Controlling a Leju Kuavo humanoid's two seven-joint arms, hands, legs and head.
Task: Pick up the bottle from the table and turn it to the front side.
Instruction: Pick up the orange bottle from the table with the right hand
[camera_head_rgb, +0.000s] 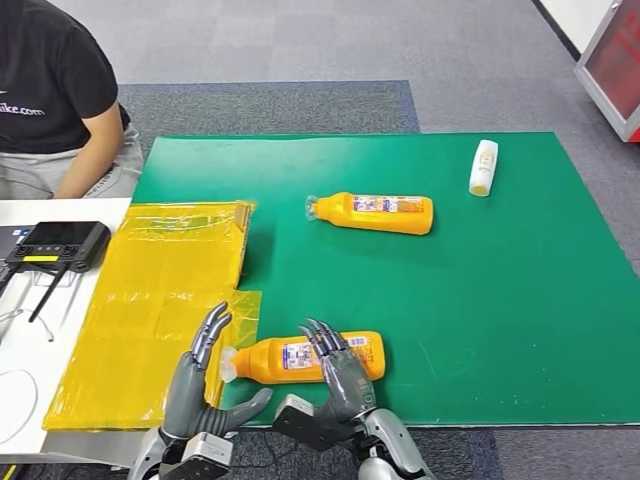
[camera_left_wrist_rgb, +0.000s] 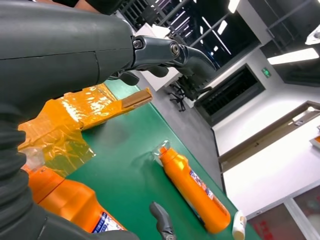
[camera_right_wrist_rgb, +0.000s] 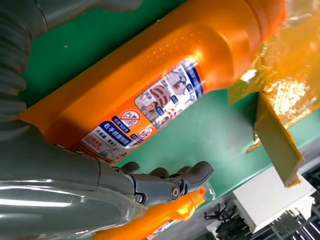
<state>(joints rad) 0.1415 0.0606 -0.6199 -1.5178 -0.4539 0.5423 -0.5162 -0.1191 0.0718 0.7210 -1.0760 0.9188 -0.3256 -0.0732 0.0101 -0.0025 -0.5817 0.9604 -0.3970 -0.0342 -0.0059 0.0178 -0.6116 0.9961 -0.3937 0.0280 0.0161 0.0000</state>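
Observation:
An orange bottle (camera_head_rgb: 290, 360) lies on its side near the front edge of the green mat (camera_head_rgb: 490, 300), cap pointing left, label up. My right hand (camera_head_rgb: 343, 378) lies over its right half with fingers stretched across the label and thumb apart on the near side; it does not grip the bottle. In the right wrist view the bottle (camera_right_wrist_rgb: 151, 85) sits against the palm of that hand (camera_right_wrist_rgb: 75, 175), and its fingers (camera_right_wrist_rgb: 170, 184) reach past it. My left hand (camera_head_rgb: 198, 385) hovers open just left of the cap, fingers spread. The left wrist view shows that hand (camera_left_wrist_rgb: 75, 50) above the bottle (camera_left_wrist_rgb: 71, 200).
A second orange bottle (camera_head_rgb: 373, 213) lies farther back on the mat, and a small white bottle (camera_head_rgb: 483, 167) lies at the back right. Yellow plastic sheeting (camera_head_rgb: 151, 300) covers the left. A black controller (camera_head_rgb: 56, 243) and a seated person (camera_head_rgb: 53, 90) are at the far left.

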